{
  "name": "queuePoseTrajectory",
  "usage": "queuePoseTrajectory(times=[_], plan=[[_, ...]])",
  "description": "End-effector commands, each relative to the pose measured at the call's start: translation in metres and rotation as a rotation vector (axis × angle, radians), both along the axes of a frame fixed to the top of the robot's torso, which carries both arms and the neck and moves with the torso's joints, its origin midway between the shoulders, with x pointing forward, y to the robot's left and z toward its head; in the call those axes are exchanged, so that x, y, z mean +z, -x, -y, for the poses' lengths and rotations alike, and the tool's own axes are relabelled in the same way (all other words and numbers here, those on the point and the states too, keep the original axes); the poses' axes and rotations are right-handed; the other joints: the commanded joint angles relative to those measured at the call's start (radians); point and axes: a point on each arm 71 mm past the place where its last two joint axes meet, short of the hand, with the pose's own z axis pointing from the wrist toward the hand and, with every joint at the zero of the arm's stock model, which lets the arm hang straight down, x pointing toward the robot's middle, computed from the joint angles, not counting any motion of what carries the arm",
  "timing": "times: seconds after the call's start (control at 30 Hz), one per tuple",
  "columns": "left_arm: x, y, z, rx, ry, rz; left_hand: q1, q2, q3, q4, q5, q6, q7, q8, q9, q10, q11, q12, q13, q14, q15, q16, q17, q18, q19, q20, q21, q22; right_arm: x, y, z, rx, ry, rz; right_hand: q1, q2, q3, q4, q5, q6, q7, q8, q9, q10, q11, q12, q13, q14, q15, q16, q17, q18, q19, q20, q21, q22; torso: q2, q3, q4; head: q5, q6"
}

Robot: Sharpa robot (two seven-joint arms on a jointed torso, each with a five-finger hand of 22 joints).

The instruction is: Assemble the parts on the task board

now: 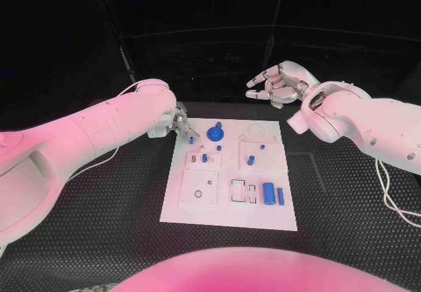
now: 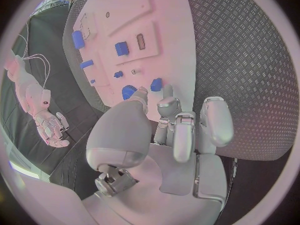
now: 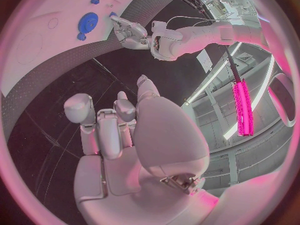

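the near edge of the white board (image 1: 230, 220) sits closest, a flat smooth plate on the black ribbed table (image 1: 351, 243). the blue pieces are scattered over it: two short cylinders (image 1: 274, 194) lie side by side near the robot's right-hand near corner, a round gear-like disc (image 1: 216, 131) sits near the far edge, and a few small pegs (image 1: 250, 160) stand or lie around the middle. raised white blocks and a couple of rectangular slots (image 1: 238, 190) break up the surface.

the left hand (image 1: 176, 123) is down at the far left corner of the board, fingertips (image 2: 164, 96) close to a small blue peg (image 2: 156, 84) there. the left wrist view shows the fingers bunched and narrow, reaching at that peg, but i cannot tell whether they have it pinched or are just touching beside it. the right hand (image 1: 274, 84) is lifted well clear beyond the board's far edge, fingers loosely curled and apart, holding nothing.

the step looks like picking up that corner peg, so the task seems barely begun. to do it well, the fingertips should close squarely on the peg's sides, since it is small, smooth and round and could roll or tip away. lift straight up before moving, keeping clear of the disc just beside it.
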Motion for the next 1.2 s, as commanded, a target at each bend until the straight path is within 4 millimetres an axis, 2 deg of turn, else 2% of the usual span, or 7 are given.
queuePoseTrajectory(times=[0.03,0.33,0.47,0.67,0.87,1.0,1.2], plan=[[-0.0003,0.0010,0.0022,-0.014,0.003,-0.019,0.013,0.002,-0.007,0.001,-0.004,0.008,-0.001,0.006,-0.002,0.003,-0.005,0.003,-0.002,0.105,-0.001,0.003,0.263,0.009,0.006,-0.002,0.001,0.001,0.0012,0.0000,-0.0014,0.011,-0.003,0.002,-0.005,0.009,-0.005,0.001,-0.002,0.000,-0.003,0.006,-0.001,-0.002,-0.003,-0.003,0.001,0.053,-0.006,-0.002,0.044,0.012,-0.003,-0.002,-0.005,0.000,0.001,-0.0001,-0.0001,0.000,-0.001],[-0.0010,0.0017,0.0052,-0.010,0.025,-0.022,0.044,0.019,-0.009,-0.003,-0.004,0.008,-0.001,0.004,-0.004,0.002,-0.004,0.002,-0.006,0.105,-0.001,0.003,0.263,0.010,0.004,-0.003,-0.002,0.000,0.0009,-0.0003,-0.0018,0.011,-0.002,0.000,-0.004,0.011,-0.005,0.000,0.001,0.001,-0.004,0.007,-0.001,0.000,-0.003,0.000,0.003,0.053,-0.006,-0.003,0.044,0.012,-0.003,-0.002,-0.005,0.000,0.001,-0.0002,-0.0006,0.001,-0.003],[-0.0011,0.0016,0.0057,-0.008,0.030,-0.020,0.072,0.036,-0.007,-0.008,-0.003,0.009,0.000,0.003,-0.006,0.002,-0.004,0.001,-0.008,0.105,-0.001,0.003,0.263,0.010,0.004,-0.002,-0.003,0.000,0.0009,-0.0003,-0.0017,0.011,-0.002,0.000,-0.004,0.011,-0.005,0.000,0.001,0.001,-0.004,0.007,-0.001,0.000,-0.003,0.000,0.003,0.053,-0.006,-0.003,0.044,0.012,-0.003,-0.002,-0.005,0.000,0.001,0.0000,-0.0002,0.000,-0.004],[-0.0012,0.0012,0.0059,-0.007,0.037,-0.015,0.144,0.068,0.018,-0.036,0.000,0.006,-0.002,-0.001,-0.010,-0.002,-0.006,-0.002,-0.013,0.105,-0.001,0.003,0.263,0.011,0.001,-0.003,-0.007,-0.002,0.0008,-0.0003,-0.0016,0.011,-0.002,0.000,-0.004,0.011,-0.005,0.000,0.001,0.001,-0.004,0.007,-0.001,0.000,-0.003,0.000,0.003,0.053,-0.006,-0.003,0.044,0.012,-0.003,-0.002,-0.005,0.000,0.000,-0.0003,-0.0004,0.000,-0.005],[-0.0016,0.0014,0.0070,-0.007,0.053,-0.021,0.234,0.100,0.074,-0.084,0.003,-0.001,-0.006,-0.006,-0.014,-0.008,-0.010,-0.008,-0.019,0.105,-0.004,0.003,0.263,0.011,0.000,-0.005,-0.010,-0.002,0.0007,-0.0004,-0.0016,0.012,-0.002,-0.001,-0.004,0.011,-0.005,0.000,0.001,0.001,-0.004,0.007,-0.001,0.000,-0.003,0.000,0.003,0.053,-0.006,-0.003,0.044,0.012,-0.003,-0.002,-0.005,0.000,0.000,-0.0001,-0.0002,-0.001,-0.007],[-0.0016,0.0017,0.0072,-0.003,0.072,-0.024,0.288,0.113,0.138,-0.121,0.004,-0.007,-0.005,-0.011,-0.017,-0.013,-0.010,-0.017,-0.027,0.105,-0.005,0.003,0.263,0.011,-0.001,-0.007,-0.012,-0.001,0.0006,-0.0004,-0.0014,0.011,-0.001,-0.002,-0.004,0.011,-0.005,0.000,0.001,0.001,-0.004,0.007,-0.001,0.000,-0.003,0.000,0.003,0.053,-0.006,-0.003,0.044,0.012,-0.003,-0.002,-0.005,0.000,0.000,-0.0005,-0.0001,-0.001,-0.007],[-0.0008,0.0026,0.0052,0.014,0.110,-0.022,0.297,0.100,0.236,-0.145,0.006,-0.009,-0.002,-0.003,-0.012,-0.009,-0.009,-0.024,-0.036,0.105,-0.002,0.003,0.263,0.011,-0.001,-0.006,-0.013,0.002,0.0005,-0.0005,-0.0011,0.011,0.000,-0.003,-0.004,0.011,-0.005,0.000,0.001,0.001,-0.004,0.007,-0.001,0.000,-0.003,0.000,0.003,0.053,-0.006,-0.003,0.044,0.012,-0.003,-0.002,-0.005,0.000,0.000,0.0000,0.0006,0.000,-0.007]])
